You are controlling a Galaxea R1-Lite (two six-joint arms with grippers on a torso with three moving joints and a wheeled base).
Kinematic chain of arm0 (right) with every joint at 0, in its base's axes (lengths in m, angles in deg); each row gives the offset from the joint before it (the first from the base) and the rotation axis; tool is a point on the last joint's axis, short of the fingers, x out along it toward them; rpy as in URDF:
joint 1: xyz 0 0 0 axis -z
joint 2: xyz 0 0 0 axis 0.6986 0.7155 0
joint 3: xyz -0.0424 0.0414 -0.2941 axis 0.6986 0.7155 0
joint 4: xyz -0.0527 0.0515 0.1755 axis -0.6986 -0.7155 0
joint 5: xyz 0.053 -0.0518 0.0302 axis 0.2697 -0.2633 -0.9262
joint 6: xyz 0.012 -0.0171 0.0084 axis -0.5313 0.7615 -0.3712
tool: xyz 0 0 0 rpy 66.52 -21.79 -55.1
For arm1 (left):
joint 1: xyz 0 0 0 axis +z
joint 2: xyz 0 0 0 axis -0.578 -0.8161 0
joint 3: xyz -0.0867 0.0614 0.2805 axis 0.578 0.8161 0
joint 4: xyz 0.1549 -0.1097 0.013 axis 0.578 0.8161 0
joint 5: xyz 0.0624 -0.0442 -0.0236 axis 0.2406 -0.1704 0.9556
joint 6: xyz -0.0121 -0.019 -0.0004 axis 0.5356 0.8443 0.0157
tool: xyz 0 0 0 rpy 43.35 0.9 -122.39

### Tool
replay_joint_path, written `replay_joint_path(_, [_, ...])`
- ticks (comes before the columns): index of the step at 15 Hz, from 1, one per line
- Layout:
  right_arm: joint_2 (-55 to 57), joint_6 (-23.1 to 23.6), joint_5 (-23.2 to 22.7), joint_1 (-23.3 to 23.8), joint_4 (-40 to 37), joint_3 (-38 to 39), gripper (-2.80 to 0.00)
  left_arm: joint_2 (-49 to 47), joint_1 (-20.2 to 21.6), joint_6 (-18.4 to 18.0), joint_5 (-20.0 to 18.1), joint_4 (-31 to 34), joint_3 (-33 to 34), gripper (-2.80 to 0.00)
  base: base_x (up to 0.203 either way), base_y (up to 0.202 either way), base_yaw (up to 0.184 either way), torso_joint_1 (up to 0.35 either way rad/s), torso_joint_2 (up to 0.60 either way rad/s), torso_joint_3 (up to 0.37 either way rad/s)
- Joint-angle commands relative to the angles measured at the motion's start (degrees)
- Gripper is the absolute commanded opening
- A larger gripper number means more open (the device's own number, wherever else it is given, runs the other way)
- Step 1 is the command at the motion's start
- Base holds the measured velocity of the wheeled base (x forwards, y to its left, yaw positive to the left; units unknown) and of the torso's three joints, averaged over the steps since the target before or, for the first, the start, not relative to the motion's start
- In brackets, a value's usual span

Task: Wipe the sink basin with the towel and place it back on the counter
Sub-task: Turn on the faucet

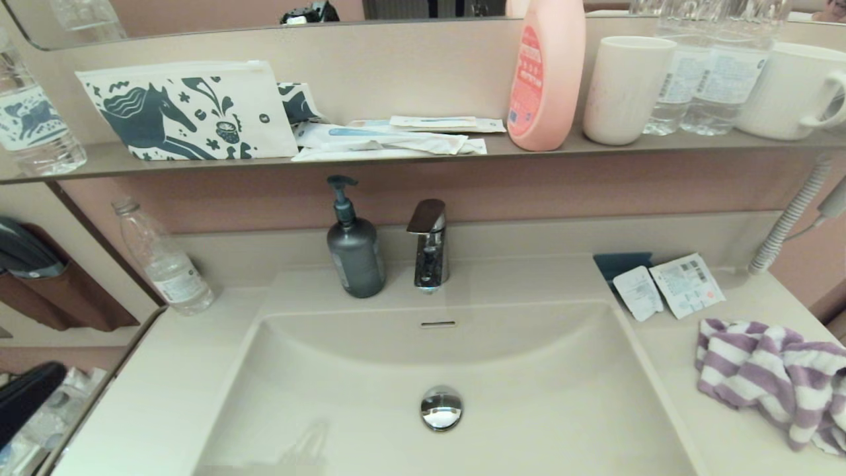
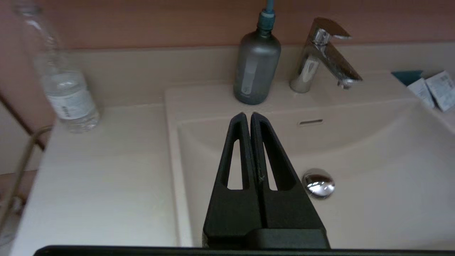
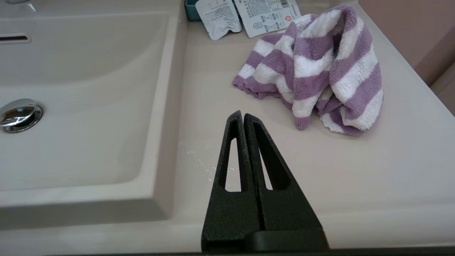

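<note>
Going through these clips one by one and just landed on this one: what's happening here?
Nothing is being handled right now. The striped towel lies crumpled on the counter to the right of the sink basin, apart from both arms. The right gripper hovers over the counter short of the towel, fingers shut and empty. The left gripper hangs to the left of the basin, also shut and empty. From how things lie, I cannot tell whether the wiping is done.

Left gripper (image 2: 247, 115) left of sink basin (image 2: 373, 170)
</note>
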Motion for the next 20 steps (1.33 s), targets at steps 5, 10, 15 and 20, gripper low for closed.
replay_joint_path(5, [0.0, 0.0, 0.0, 0.0, 0.0, 0.0, -2.80, -31.0, -14.3, 8.2, 8.0, -25.7, -0.5, -2.80, 0.000, 0.000, 0.000, 0.000, 0.00, 0.000])
replay_joint_path(10, [0.0, 0.0, 0.0, 0.0, 0.0, 0.0, -2.80, -46.5, -33.6, 10.2, 23.0, -42.3, -0.7, -2.80, 0.000, 0.000, 0.000, 0.000, 0.00, 0.000])
replay_joint_path(15, [0.0, 0.0, 0.0, -0.1, 0.0, 0.0, -2.80, -62.5, -39.9, 8.6, 27.8, -59.1, -3.7, -2.80, 0.000, 0.000, 0.000, 0.000, 0.00, 0.000])
replay_joint_path(20, [0.0, 0.0, 0.0, -0.1, 0.0, 0.0, -2.80, -67.5, -41.7, 7.7, 22.9, -60.6, -9.0, -2.80, 0.000, 0.000, 0.000, 0.000, 0.00, 0.000])
